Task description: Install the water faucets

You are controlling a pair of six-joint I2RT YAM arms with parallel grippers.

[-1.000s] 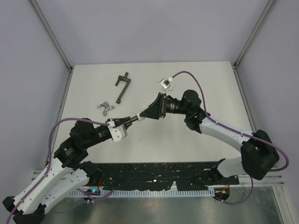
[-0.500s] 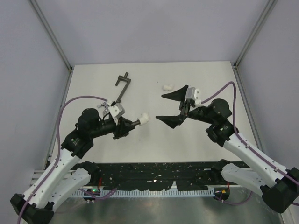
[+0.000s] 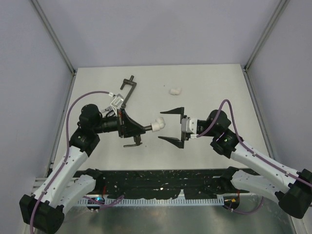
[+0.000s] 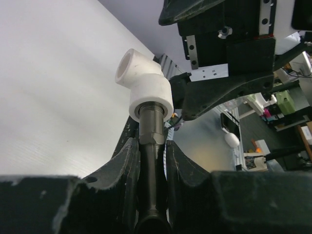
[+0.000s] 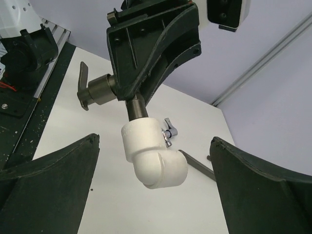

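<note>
Left tool (image 4: 151,148) is clamped on the dark faucet (image 4: 147,119), its 2 black fingers (image 4: 127,165) pinching the body just behind the hexagonal collar, so the faucet is held off the bench (image 3: 204,83), pointing toward the other arm. That faucet is dull grey-bronze metal, a short round barrel with flat hex faces and a thin lever (image 5: 83,92) sticking out sideways. It should be stiff and dense for its size, and rather slick on the round parts. The hex flats or the thick barrel look like the places to hold it, while the lever seems too slim to bear a twist. On its nose sits a white elbow fitting (image 5: 153,155) of smooth matte plastic, with a rounded bend and a plain cylindrical socket. It is probably light and rigid but easy to lose between hard fingers, so it is best pinched square across the socket rather than on the bend. Behind it a small shiny winged piece (image 5: 168,131), apparently the silver faucet, lies on the bench, mostly hidden. Right tool (image 3: 165,126) is spread wide and holds nothing, its 2 dark tapered fingers (image 5: 53,180) flanking the elbow without touching it. How far the elbow is seated cannot be told.
</note>
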